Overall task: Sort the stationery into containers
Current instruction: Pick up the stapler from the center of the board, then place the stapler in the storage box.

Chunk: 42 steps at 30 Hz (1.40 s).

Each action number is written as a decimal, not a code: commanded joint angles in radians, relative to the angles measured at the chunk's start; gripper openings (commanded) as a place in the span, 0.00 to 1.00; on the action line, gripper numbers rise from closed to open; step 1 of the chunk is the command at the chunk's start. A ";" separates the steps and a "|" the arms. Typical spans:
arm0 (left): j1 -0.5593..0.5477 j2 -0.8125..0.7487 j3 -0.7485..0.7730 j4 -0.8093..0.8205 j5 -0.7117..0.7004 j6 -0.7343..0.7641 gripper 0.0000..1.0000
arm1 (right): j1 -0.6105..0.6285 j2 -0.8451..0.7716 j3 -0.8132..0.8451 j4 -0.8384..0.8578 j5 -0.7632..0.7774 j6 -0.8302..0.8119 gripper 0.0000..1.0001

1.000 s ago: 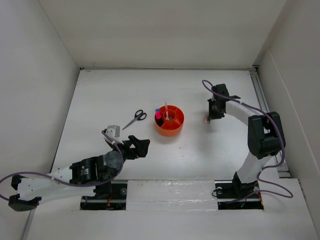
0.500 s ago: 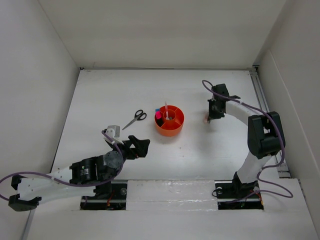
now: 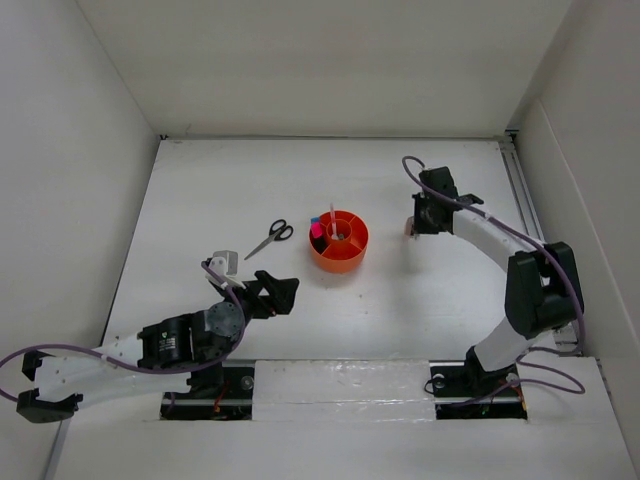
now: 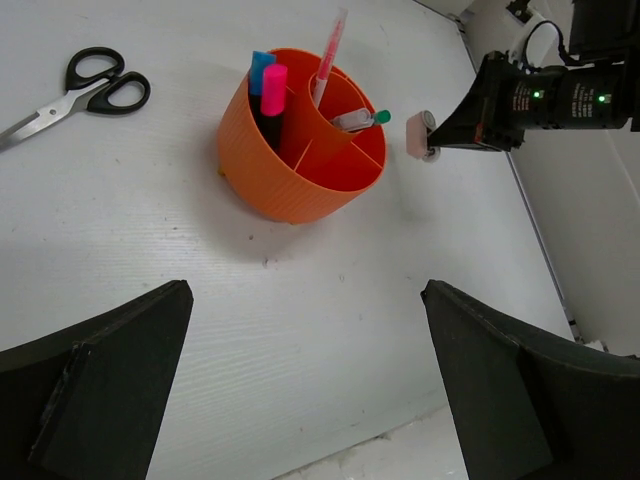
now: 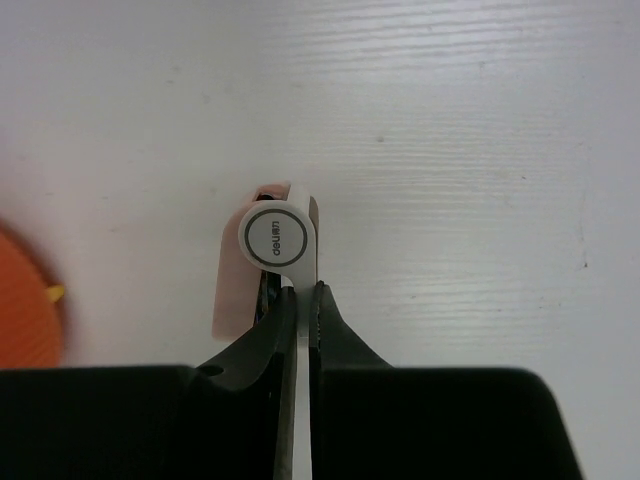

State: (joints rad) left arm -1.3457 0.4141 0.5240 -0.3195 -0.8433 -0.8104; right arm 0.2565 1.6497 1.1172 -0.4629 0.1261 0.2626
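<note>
Right claw [image 3: 413,226] is pinched shut on the small pinkish plastic sharpener [image 5: 270,245], its two black fingers [image 5: 262,340] meeting on the near edge just under the round white disc on its face; whether the piece hangs clear of the white table [image 3: 400,300] or rests on it I cannot tell; seen from above, the round orange plastic desk organizer [image 3: 338,262] lies at about 9 o'clock from this claw, near but not touching, with only bare table between them, so the carry looks like a short run toward 9 o'clock and then a release over an outer compartment; the sharpener is a stubby block with its longer side running along the fingers, so I judge it needs no turning to fit; left claw [image 4: 305,385] hangs between the organizer's 7 and 8 o'clock with jaws spread wide and nothing in them, farther from the sharpener, so the right arm is the one for this; black-handled metal scissors [image 3: 270,237] lie at the organizer's 9 o'clock, handles toward 2 o'clock, not yet sorted
</note>
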 commanded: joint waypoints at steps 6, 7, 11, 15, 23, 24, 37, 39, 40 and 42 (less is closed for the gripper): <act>0.003 -0.021 0.013 -0.001 -0.020 -0.004 1.00 | 0.207 -0.230 -0.048 0.206 0.128 0.058 0.00; 0.003 -0.021 0.013 -0.001 -0.020 -0.004 1.00 | 0.220 -0.247 -0.057 0.231 0.139 0.069 0.00; 0.003 -0.012 0.013 -0.001 -0.030 -0.004 1.00 | 0.273 -0.298 -0.074 0.303 0.184 0.078 0.00; 0.003 -0.012 0.013 -0.001 -0.030 -0.004 1.00 | 0.328 -0.288 -0.037 0.316 0.237 0.069 0.00; 0.003 -0.031 0.013 -0.001 -0.030 -0.013 1.00 | 0.441 -0.235 -0.017 0.342 0.464 0.116 0.00; 0.003 -0.031 0.013 -0.001 -0.030 -0.013 1.00 | 0.441 -0.226 -0.017 0.342 0.483 0.116 0.00; 0.003 -0.031 0.013 -0.001 -0.030 -0.013 1.00 | 0.518 -0.116 0.070 0.299 0.572 0.158 0.00; 0.003 -0.040 0.013 -0.001 -0.030 -0.013 1.00 | 0.529 -0.103 0.079 0.299 0.572 0.158 0.00; 0.003 -0.040 0.013 -0.001 -0.030 -0.013 1.00 | 0.529 -0.103 0.079 0.299 0.572 0.167 0.00; 0.003 -0.040 0.013 -0.001 -0.030 -0.013 1.00 | 0.538 -0.082 0.090 0.299 0.572 0.167 0.00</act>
State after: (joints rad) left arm -1.3457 0.3851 0.5240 -0.3260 -0.8494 -0.8143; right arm 0.7742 1.5597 1.1526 -0.1940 0.6662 0.4084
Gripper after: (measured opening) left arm 0.997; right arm 0.075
